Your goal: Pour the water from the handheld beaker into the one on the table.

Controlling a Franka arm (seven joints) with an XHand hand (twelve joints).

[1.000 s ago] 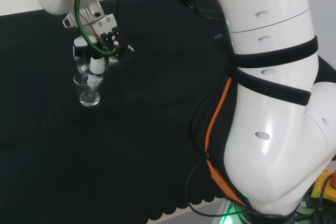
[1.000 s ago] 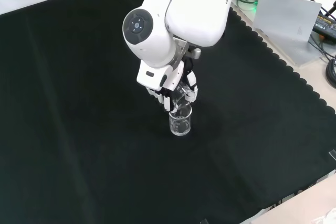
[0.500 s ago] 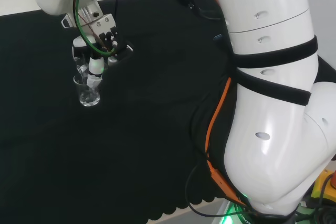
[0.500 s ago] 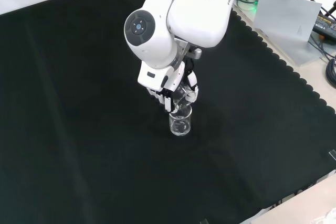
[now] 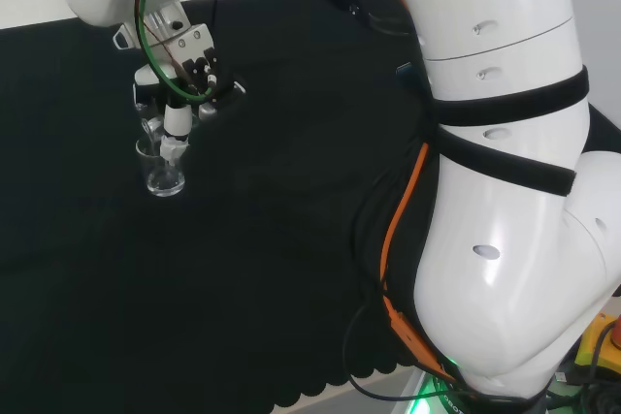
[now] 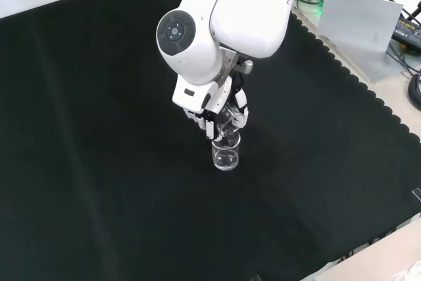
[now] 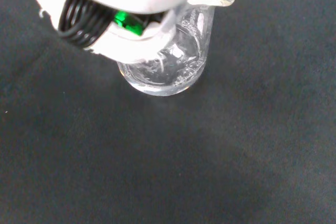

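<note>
Glossy white arm links [image 5: 495, 191] showing black bands, round grey cap [image 6: 173, 31] sitting on one joint, orange and green cables [image 5: 396, 230] running alongside, black and white hand [image 6: 220, 111] carrying dark wiring.

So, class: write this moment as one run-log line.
hand: shut on handheld beaker | position: over table beaker | black cloth: bare around
</note>
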